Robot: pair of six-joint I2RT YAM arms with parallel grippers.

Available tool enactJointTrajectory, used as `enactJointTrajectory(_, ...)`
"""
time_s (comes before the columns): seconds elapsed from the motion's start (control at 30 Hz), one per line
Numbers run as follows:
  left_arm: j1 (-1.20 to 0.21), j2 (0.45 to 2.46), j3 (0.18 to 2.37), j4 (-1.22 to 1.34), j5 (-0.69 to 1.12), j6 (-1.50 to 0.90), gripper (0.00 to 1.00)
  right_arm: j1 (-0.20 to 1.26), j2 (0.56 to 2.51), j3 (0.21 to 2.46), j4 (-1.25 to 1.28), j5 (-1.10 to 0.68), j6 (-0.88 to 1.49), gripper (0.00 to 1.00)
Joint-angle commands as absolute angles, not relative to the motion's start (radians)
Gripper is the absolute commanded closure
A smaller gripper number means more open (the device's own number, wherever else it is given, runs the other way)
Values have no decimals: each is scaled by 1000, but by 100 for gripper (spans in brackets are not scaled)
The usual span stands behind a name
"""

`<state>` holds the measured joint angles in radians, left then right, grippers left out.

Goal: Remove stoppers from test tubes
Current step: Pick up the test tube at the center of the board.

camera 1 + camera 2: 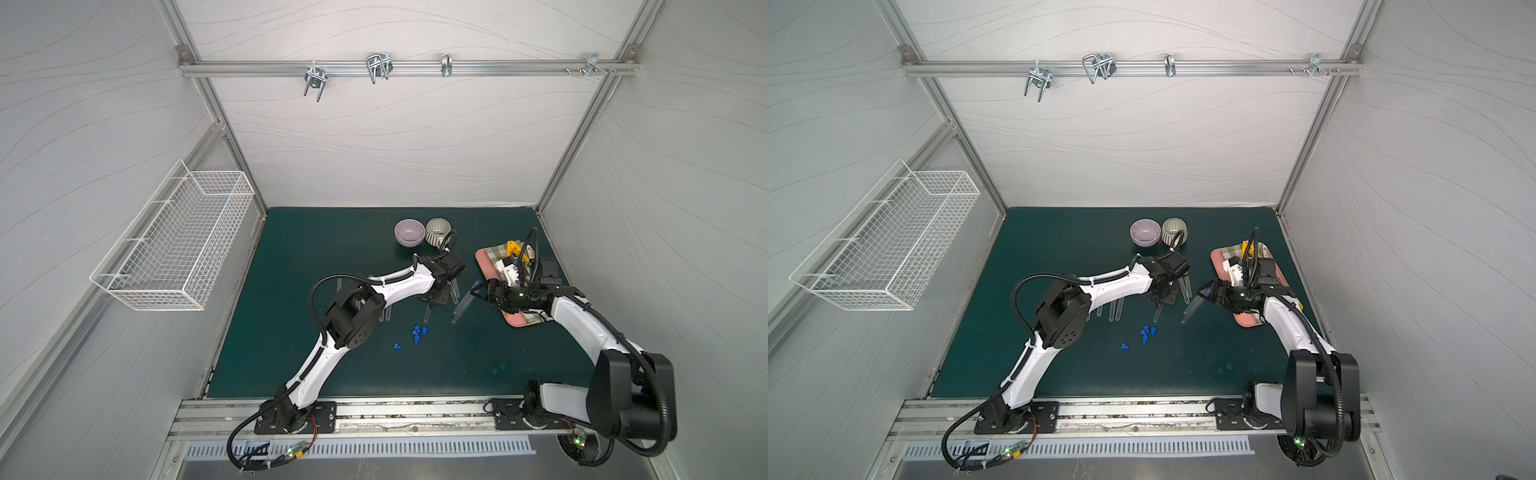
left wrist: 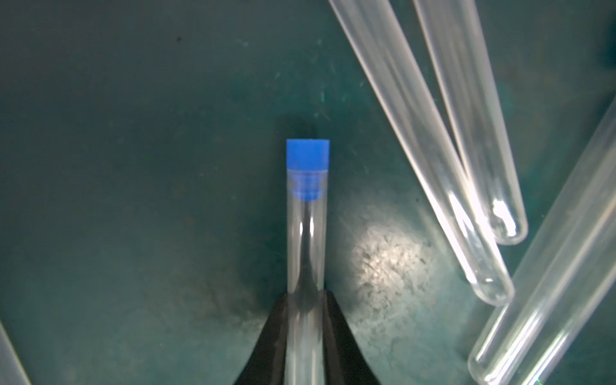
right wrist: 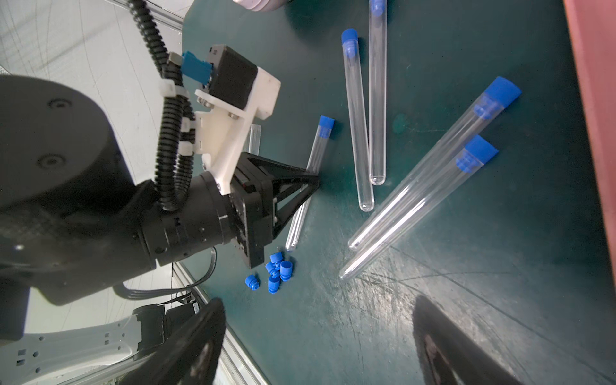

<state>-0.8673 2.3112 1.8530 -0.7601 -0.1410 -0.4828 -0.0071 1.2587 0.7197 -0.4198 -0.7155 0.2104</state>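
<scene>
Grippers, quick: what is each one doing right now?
Left gripper: closed on a test tube with its blue stopper in.
Right gripper: open, empty.

Blue stoppers [image 3: 285, 270], dark green mat [image 3: 500, 266]

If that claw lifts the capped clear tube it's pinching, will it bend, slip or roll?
Probably stiff: the test tube runs dead straight from the left gripper. Likely slippery: its wall looks smooth and glossy, and the jaws pinch a narrow band. Round, with a blue stopper hardly wider, it would probably roll if dropped on the mat.
</scene>
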Motion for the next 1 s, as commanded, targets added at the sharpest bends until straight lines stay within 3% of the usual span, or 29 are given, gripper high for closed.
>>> enactJointTrajectory(0.0,-842,2348,1876,-801,-151,-478,85,-14,1239,711,-420,-735,189,13)
enactJointTrajectory(0.2,-807,2314,1878,-785,-141,-415,98,-14,1250,713,-422,-741,190,12)
enactJointTrajectory(0.57,-788,2010,1647,-646,-144,-134,98,4,1308,751,-422,-842,198,13)
enactJointTrajectory(0.97,-804,1573,1279,-606,8,1,98,221,1406,835,-322,-963,283,13)
